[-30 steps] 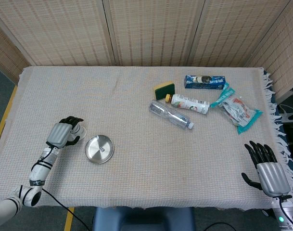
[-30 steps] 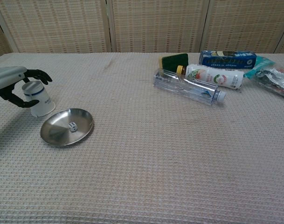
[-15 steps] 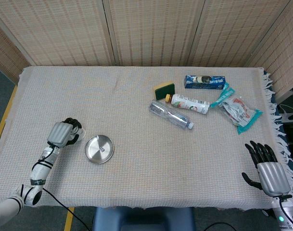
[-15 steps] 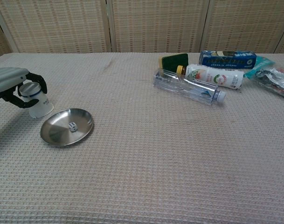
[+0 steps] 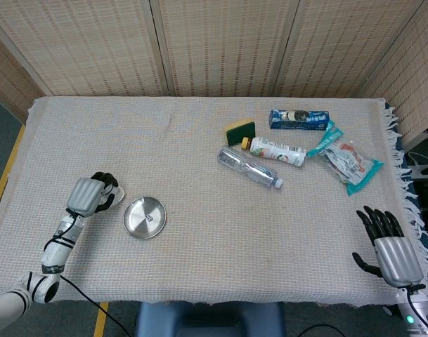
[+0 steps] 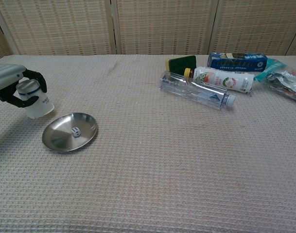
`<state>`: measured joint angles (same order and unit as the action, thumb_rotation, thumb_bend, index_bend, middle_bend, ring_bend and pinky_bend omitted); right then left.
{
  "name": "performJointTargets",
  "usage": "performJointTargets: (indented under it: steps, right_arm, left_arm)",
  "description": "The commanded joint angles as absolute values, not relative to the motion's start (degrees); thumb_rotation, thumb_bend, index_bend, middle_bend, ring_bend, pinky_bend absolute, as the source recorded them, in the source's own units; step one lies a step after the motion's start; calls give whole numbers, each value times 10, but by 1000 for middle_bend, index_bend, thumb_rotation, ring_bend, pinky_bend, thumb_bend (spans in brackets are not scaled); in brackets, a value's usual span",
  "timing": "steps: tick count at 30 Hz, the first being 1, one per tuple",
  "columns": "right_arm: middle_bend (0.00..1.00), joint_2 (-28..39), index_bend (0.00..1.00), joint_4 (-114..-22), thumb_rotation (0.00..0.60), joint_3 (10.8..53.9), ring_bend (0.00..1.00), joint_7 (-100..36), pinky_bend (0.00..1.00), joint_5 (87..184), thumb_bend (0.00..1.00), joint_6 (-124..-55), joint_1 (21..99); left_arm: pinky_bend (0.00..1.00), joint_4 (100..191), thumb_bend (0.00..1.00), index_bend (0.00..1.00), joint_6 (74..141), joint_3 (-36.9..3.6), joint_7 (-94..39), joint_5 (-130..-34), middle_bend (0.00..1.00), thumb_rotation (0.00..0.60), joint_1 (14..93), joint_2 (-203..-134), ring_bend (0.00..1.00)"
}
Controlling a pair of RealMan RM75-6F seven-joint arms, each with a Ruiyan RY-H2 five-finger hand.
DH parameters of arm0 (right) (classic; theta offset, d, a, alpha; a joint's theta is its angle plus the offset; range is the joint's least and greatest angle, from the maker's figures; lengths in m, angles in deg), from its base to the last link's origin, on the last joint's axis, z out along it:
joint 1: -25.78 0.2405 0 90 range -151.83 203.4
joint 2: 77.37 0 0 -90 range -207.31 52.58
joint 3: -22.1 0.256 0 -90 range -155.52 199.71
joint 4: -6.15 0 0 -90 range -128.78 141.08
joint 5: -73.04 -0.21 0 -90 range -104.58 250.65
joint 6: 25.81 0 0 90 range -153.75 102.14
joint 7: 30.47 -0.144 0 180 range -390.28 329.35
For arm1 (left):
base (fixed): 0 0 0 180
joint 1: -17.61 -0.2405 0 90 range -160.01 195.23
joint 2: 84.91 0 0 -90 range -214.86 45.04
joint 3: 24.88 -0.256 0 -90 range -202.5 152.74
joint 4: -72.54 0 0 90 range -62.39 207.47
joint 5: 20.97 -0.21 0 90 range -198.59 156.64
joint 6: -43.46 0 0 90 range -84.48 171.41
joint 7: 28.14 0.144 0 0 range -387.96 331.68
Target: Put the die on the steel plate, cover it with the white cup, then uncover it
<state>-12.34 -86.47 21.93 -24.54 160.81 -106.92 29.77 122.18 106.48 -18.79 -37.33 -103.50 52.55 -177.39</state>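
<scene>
1. While the table with its woven cloth carries everything, the far right part holds only clutter: a clear bottle, a white bottle, a blue box, a green sponge and a snack bag. All of it is well apart from my work, and I do not need it.
2. At the right front edge my right hand rests with the fingers spread and nothing in it.
3. At the left side my left hand has its fingers wrapped around the white cup, which is upside down and tilted. It seems just lifted off the cloth, but I cannot tell this surely.
4. Just beside the cup, to its right, lies the steel plate, flat on the cloth.
5. On the plate, near the middle, sits the die, so I judge that the first step is done and the covering is the step in hand.
6. To do it well, I think I should carry the cup high enough to pass the plate rim, bring its mouth level and right over the die, then lower it straight. If the cup comes down tilted, its edge may push the die or shift the plate.
</scene>
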Motion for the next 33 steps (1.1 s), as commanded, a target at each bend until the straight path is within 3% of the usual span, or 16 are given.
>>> performJointTargets:
  steps: [1, 9, 15, 33]
  right_arm:
    - [0, -123, 0, -865, 532, 218, 0, -246, 0, 1609, 187, -1067, 298]
    - [0, -129, 0, -869, 532, 212, 0, -254, 0, 1624, 187, -1078, 295]
    - [0, -134, 0, -872, 533, 207, 0, -262, 0, 1639, 187, -1087, 292]
    - [0, -142, 0, -873, 533, 204, 0, -275, 0, 1650, 187, -1098, 287]
  left_arm:
    - [702, 1274, 470, 417, 1099, -196, -357, -1054, 348, 600, 515, -1752, 277]
    - [696, 1392, 470, 417, 1156, -220, -270, -1099, 350, 600, 497, -1728, 281]
    - [675, 1431, 463, 417, 1163, -229, -221, -1117, 356, 600, 496, -1734, 287]
    - [663, 1382, 463, 417, 1115, -234, -183, -1105, 371, 600, 508, -1788, 306]
